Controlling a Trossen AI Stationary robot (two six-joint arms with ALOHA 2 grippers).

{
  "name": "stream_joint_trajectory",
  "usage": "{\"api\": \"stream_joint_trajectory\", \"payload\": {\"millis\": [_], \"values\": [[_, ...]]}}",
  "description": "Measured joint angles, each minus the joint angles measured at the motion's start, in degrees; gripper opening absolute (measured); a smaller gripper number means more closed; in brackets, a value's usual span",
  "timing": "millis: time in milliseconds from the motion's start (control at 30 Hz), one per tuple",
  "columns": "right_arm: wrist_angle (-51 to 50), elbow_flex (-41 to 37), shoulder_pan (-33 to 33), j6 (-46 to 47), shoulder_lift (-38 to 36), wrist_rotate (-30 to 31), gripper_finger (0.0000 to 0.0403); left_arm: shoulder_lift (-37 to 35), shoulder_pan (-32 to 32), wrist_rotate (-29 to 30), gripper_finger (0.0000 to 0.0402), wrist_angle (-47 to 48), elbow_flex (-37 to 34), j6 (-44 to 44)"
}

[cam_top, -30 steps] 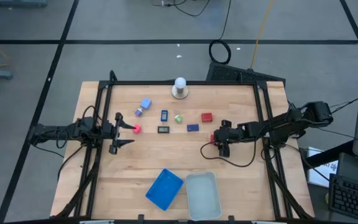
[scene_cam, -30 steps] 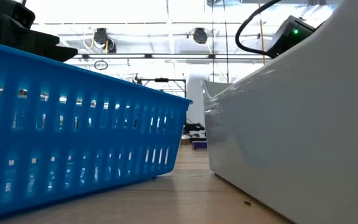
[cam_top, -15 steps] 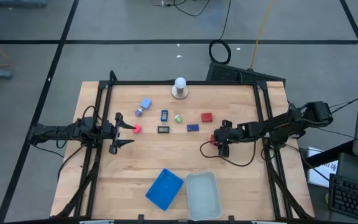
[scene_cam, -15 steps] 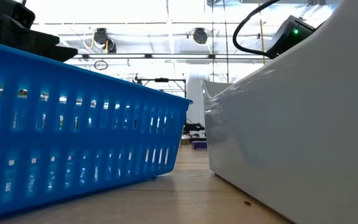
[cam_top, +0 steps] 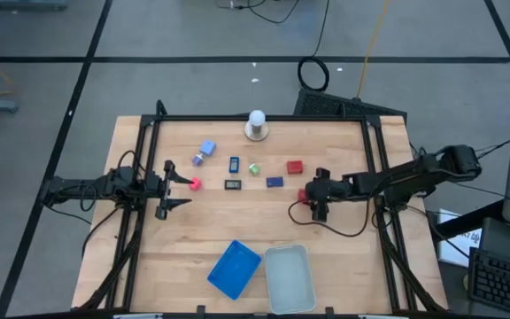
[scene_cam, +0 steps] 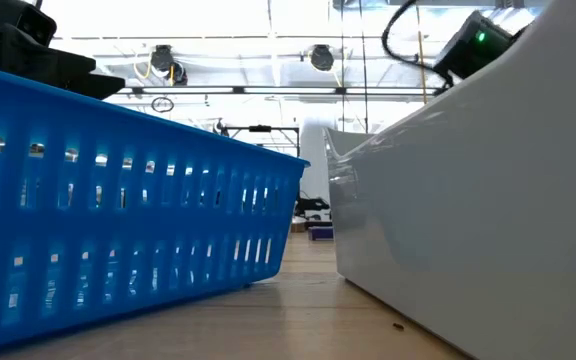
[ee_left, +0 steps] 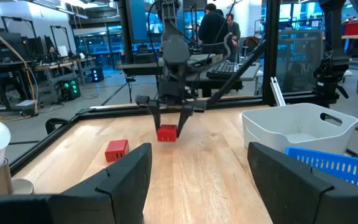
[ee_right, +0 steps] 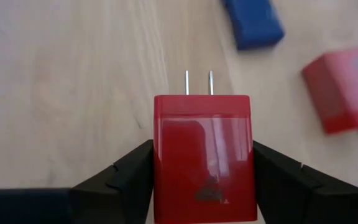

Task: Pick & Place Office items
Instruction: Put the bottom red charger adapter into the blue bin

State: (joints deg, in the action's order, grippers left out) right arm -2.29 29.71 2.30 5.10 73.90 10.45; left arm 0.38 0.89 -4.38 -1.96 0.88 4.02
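My right gripper [cam_top: 312,197] is shut on a red plug block [ee_right: 202,155] with two metal prongs, right of the table's middle. It also shows in the left wrist view [ee_left: 166,132]. My left gripper [cam_top: 168,189] is open and empty at the left, with a small red piece [cam_top: 195,183] lying just ahead of it. Lying flat on the wood are a light blue block [cam_top: 207,147], a dark blue rectangle [cam_top: 234,164], a green bit [cam_top: 254,168], a second red block [cam_top: 294,166], a black rectangle [cam_top: 233,184] and a blue rectangle [cam_top: 274,182]. My right gripper pinches the red plug block by its two opposite side faces [ee_right: 157,155] between its two fingers [ee_right: 123,180]. The fingers come from above, pointing down. The prongs [ee_right: 197,82] stick out past the fingers. The block sits level, low over the wood; whether it touches the table I cannot tell.
A white ball on a round base [cam_top: 256,125] stands at the far edge. A blue tray [cam_top: 234,268] and a white tray [cam_top: 289,276] sit at the near edge and fill the low view. Black frame rails [cam_top: 149,133] border the table. People show beyond the table [ee_left: 216,25].
My right gripper has shifted slightly toward the table's left with the red block still in its fingers, and in the low view the right arm has risen a little.
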Motion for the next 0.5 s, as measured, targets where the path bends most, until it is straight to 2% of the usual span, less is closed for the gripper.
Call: {"api": "stream_joint_trajectory", "payload": {"millis": [233,400,500], "values": [[3.1,0.0,0.0,-0.7,-4.2,-0.2,0.0225,0.0,0.0,0.0,0.0269,0.0,0.0,0.0],[10.5,0.1,0.0,-4.6,-4.4,-0.2,0.0224,0.0,0.0,-0.1,0.0269,-3.6,0.0,-0.1],[14.6,0.1,0.0,-6.6,-4.4,-0.2,0.0217,0.0,0.0,0.0,0.0269,-6.3,0.0,-3.3]]}}
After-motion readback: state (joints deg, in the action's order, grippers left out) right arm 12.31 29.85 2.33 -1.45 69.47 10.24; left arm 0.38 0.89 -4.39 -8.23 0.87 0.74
